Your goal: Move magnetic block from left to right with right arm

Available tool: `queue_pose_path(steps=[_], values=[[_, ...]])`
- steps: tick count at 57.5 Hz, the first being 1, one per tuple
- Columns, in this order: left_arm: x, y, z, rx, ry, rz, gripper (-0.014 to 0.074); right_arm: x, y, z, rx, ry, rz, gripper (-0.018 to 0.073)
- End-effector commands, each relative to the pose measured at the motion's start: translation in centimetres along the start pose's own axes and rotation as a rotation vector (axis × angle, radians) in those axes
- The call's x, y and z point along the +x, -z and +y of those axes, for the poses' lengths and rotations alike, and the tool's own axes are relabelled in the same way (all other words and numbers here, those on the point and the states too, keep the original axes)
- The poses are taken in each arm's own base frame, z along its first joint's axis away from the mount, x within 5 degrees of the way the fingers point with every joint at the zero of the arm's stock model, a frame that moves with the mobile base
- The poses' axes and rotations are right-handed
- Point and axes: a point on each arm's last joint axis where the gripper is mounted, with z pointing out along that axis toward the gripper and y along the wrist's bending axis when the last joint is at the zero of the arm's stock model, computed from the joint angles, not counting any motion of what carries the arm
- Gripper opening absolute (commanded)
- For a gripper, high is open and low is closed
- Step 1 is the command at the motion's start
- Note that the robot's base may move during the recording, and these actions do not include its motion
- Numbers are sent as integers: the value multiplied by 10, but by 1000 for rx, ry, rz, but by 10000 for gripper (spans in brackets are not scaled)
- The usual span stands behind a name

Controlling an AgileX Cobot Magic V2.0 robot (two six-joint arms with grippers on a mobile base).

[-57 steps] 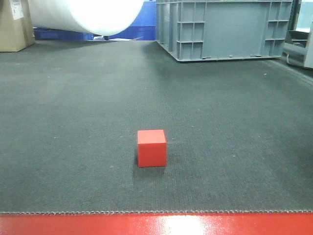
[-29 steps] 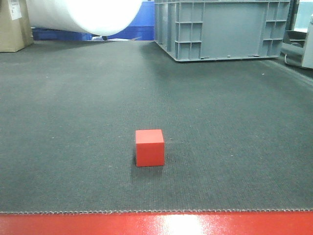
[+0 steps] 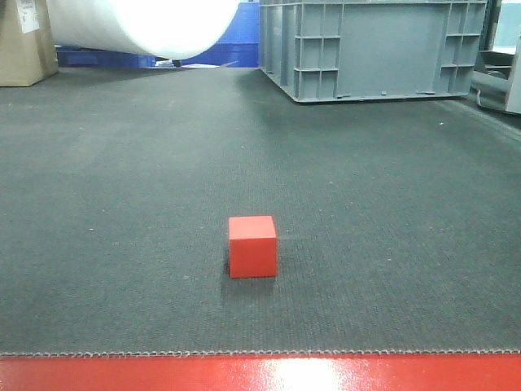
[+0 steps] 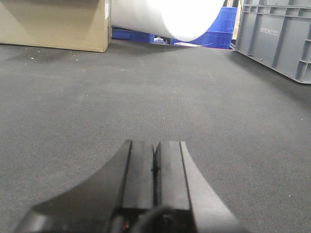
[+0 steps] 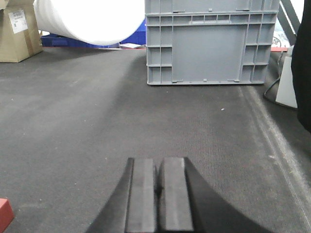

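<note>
Grey crate at mat's far edge, contents hidden, carton with unreadable label, red block alone mid-mat, left gripper and right gripper jaws pressed together, empty

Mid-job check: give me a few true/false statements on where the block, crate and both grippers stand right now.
1. The block sits on the dark mat, untouched. True.
2. The right gripper holds the block. False: its jaws are shut on nothing; the block shows only at that view's lower left edge.
3. The left gripper is shut. True.
4. The block is inside the crate. False: the crate stands far behind it, at the mat's back right.
5. A white roll lies at the back left. True.
</note>
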Motion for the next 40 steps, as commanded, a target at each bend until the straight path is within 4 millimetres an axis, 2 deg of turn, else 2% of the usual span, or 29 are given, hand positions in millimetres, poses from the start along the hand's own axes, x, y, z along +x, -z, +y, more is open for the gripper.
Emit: queue_pose_path(steps=[1, 11, 26, 40], values=[[-5, 1, 0, 7, 11, -82, -126, -16, 0, -2, 40, 42, -153, 67], [-5, 1, 0, 7, 11, -82, -126, 1, 0, -10, 132, 74, -198, 67], [-5, 1, 0, 7, 11, -82, -126, 36, 9, -13, 146, 105, -201, 67], [-5, 1, 0, 7, 11, -82, -126, 44, 7, -13, 139, 84, -200, 67]])
